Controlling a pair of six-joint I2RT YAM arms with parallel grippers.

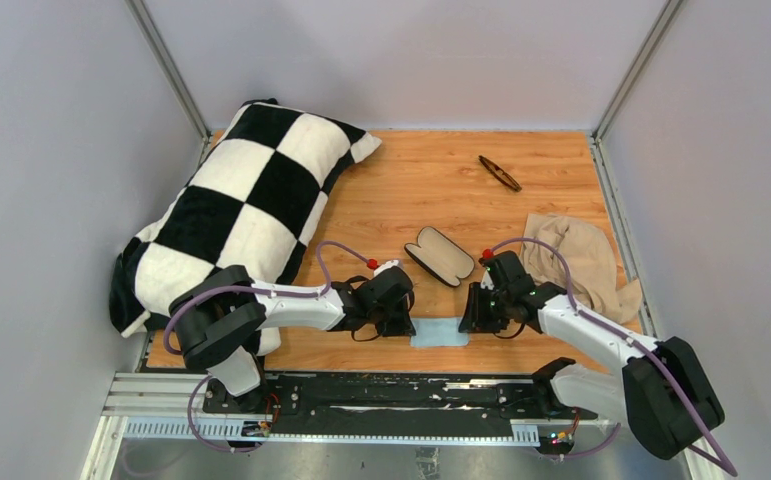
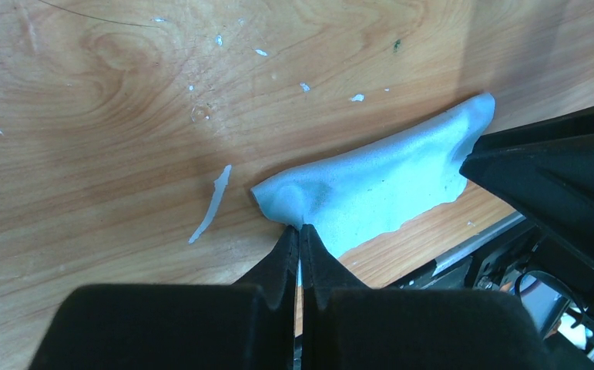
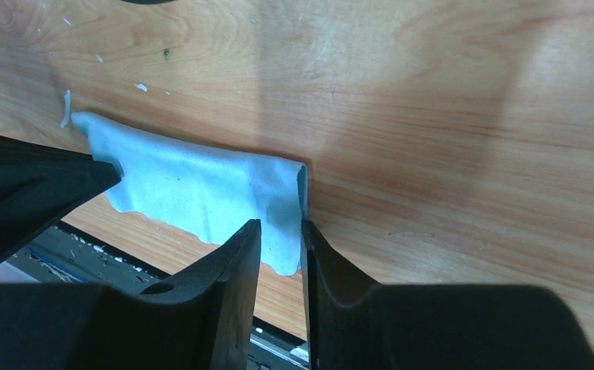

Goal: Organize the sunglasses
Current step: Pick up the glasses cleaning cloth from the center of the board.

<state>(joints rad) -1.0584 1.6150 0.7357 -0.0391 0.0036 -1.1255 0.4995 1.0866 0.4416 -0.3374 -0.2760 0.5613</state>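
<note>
The sunglasses (image 1: 499, 172) are seen folded and lying flat toward the back of the wooden surface (image 1: 431, 180), right of centre, set at a slant, with bare wood on every side and well apart from both arms. They are slim and elongated, with a thin dark frame and brownish lenses. Nearer the arms, an open spectacle case (image 1: 439, 256) is laid at an angle, a black oblong hard shell with pale beige lining; it is separated from the sunglasses by a broad strip of bare wood. Just in front of the case, close to the near edge of the surface, a light blue cloth (image 1: 439, 332) is stretched between the two sets of jaws; it is thin and soft, with a wavy cut edge. The left jaws are pressed fully together on its raised left edge. The right jaws are held narrowly apart, with the cloth's upturned right edge in the gap and not visibly clamped. A crumpled beige fabric (image 1: 576, 262) is heaped beside the right arm, close to the surface's right edge. A large black-and-white checkered pillow (image 1: 251, 200), plush in texture, is spread across the left side and overhangs the left edge. The wood grain is marked with small white flecks.
</note>
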